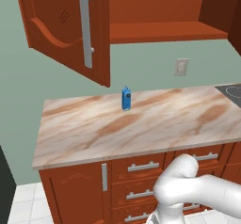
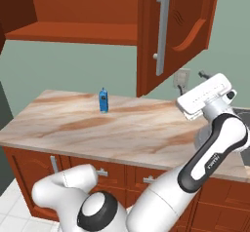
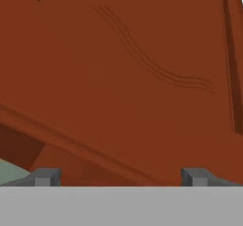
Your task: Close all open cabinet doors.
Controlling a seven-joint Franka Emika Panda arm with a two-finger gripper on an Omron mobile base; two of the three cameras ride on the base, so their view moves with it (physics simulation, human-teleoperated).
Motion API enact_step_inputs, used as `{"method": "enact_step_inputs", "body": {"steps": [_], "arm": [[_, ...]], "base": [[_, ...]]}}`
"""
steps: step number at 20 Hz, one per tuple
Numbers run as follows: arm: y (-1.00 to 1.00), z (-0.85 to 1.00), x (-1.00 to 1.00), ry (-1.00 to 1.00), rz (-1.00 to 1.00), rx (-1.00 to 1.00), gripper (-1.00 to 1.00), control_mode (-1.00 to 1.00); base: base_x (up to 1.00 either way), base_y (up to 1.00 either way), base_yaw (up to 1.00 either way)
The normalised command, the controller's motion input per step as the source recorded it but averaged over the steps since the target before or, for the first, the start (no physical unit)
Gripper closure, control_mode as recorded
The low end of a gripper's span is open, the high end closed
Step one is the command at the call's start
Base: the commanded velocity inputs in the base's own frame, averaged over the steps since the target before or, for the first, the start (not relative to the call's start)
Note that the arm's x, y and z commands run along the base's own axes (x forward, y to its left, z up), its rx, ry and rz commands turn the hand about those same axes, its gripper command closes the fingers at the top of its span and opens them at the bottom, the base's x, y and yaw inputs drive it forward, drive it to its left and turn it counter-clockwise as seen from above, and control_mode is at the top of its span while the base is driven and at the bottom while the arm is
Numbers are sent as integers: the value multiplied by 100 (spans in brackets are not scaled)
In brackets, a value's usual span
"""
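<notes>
— While we scanned the upper cabinet, what was cut off or hard to make out?
— We saw the left door (image 1: 70, 28) and the right door (image 2: 173, 31) both swung open, their tops running off the frame. The label on the small blue bottle (image 1: 126, 99) on the marble counter (image 1: 141, 124) was too small for us to read.
— And the arm?
— We found it bent upward beside the right door, the gripper (image 3: 121, 176) close to that door's reddish panel, fingertips (image 3: 45, 177) spread wide and holding nothing. Light lettering ran along the forearm, which we couldn't read.
</notes>
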Motion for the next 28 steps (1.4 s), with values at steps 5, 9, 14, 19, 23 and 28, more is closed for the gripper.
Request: {"method": "enact_step_inputs", "body": {"steps": [5, 9, 14, 19, 23, 28], "arm": [[48, 34, 19, -16, 11, -6, -100, -100], [49, 40, 13, -14, 11, -6, -100, -100], [56, 32, 8, -10, 9, -8, -100, -100], [58, 31, 11, -6, 6, -7, -100, -100], [47, 30, 32, -1, 2, -6, -100, -100], [38, 31, 54, 2, 0, -1, -100, -100]], "base": [[0, 0, 0], [0, 0, 0], [0, 0, 0], [0, 0, 0], [0, 0, 0], [0, 0, 0]]}}
